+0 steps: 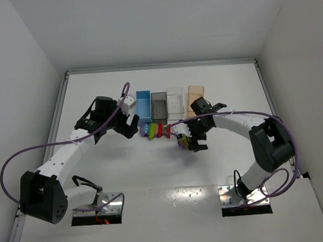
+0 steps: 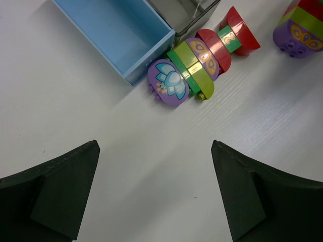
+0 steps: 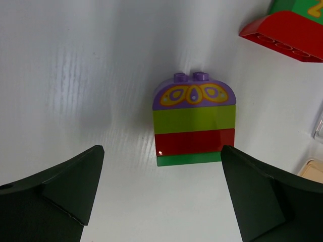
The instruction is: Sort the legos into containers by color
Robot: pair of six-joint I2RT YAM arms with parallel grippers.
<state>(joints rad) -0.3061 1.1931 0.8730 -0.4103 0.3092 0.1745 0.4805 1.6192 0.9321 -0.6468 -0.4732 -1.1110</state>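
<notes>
1. Your left gripper (image 2: 154,151) hangs with its jaws wide apart and empty over the table (image 2: 70,101), near a row of joined legos (image 2: 199,60) lying just beside the blue bin (image 2: 151,48)
2. Your right gripper (image 3: 161,171) is equally spread, holding nothing; a purple, lime, red and green stack (image 3: 194,121) lies just ahead of its fingertips

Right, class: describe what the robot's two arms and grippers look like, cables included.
Both the left arm and right arm have white links joined by bulky black joints. A thin purple cable loops along each. The left gripper and right gripper end in two dark wedge-shaped fingers.
</notes>
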